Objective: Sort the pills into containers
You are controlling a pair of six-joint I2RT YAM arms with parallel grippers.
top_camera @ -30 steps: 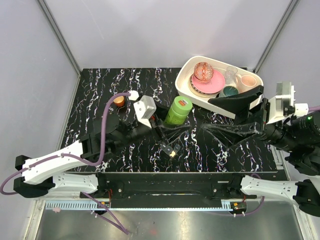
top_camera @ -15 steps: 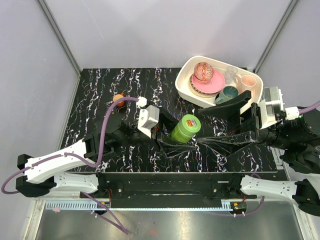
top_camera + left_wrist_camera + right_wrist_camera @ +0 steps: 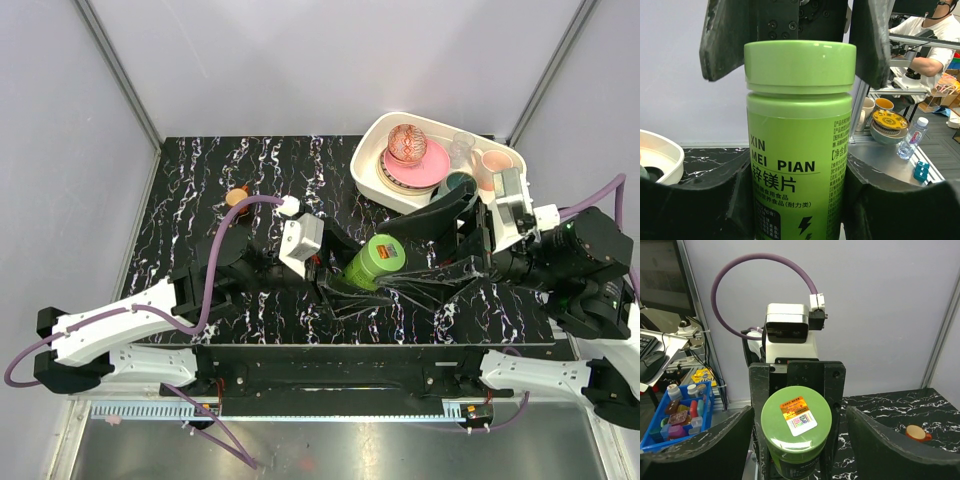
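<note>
The left gripper (image 3: 345, 283) is clamped on the lower body of a light green plastic pill bottle with a screw cap (image 3: 797, 150). Its two black fingers press against opposite sides. The bottle is tilted, its cap pointing at the right gripper (image 3: 410, 262). That gripper's jaws are wide apart, one black finger on each side of the cap with a clear gap to it. An orange and white sticker sits on top of the cap.

Below both sets of jaws is the black, white-veined marble table (image 3: 280, 160). A small orange cup (image 3: 237, 197) stands well behind the left jaws. A white oval tray (image 3: 372, 140) of crockery sits just past the right jaws, with a pink plate (image 3: 435, 165) in it. The small dark pill box cannot be made out in any view.
</note>
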